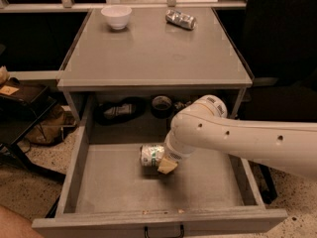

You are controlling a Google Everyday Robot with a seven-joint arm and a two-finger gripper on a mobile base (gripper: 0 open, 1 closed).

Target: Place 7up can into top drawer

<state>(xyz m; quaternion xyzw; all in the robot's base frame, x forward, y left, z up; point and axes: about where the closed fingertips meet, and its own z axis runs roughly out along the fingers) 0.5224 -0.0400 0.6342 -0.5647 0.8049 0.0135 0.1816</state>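
The 7up can [151, 154], white and green with a silver end, lies on its side low over the middle of the top drawer's flat grey bottom [111, 182]. The drawer is pulled out, with its black handle [163, 230] at the front panel. My gripper [161, 162] reaches down into the drawer from the right on a thick white arm [237, 135] and is shut on the can's right end. One tan fingertip [168, 166] shows below the can; the other is hidden behind it.
On the cabinet top [153, 53] stand a white bowl [117, 16] and a silver-and-dark can [181, 19] lying on its side. Behind the drawer, under the top, are a dark object [119, 110] and a round roll [162, 105]. Bags [42, 125] lie on the floor at left.
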